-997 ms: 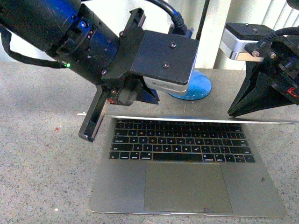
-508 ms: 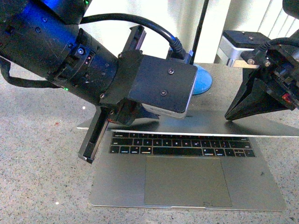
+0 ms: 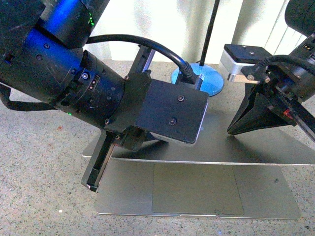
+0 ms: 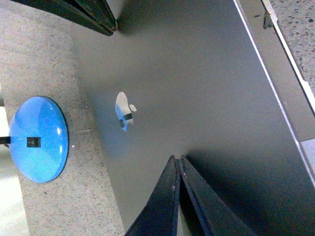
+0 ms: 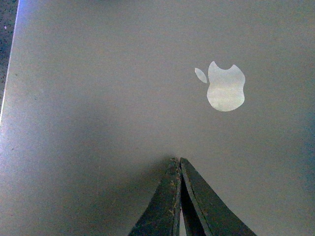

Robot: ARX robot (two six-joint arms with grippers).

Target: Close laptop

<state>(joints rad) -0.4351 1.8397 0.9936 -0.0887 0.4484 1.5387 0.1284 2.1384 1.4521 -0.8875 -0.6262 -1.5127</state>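
One laptop (image 3: pixel 197 194), two hands (image 4: pixel 176 164) (image 3: pixel 231 130), one blue base (image 3: pixel 210 81).

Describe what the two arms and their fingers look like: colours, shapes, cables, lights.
Both are black. The left arm is a thick glossy cylinder with screws, green indicator lights and a blue sheen; a thick black cable loops to a flat black plate. The right arm carries a silver block and red marks. The left fingers and right fingers are black, scuffed, tapered wedges.

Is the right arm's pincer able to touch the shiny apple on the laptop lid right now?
Probably yes. The right pincer, shut, seems to sit on the laptop lid, and the apple logo lies close by on bare lid with nothing between them.
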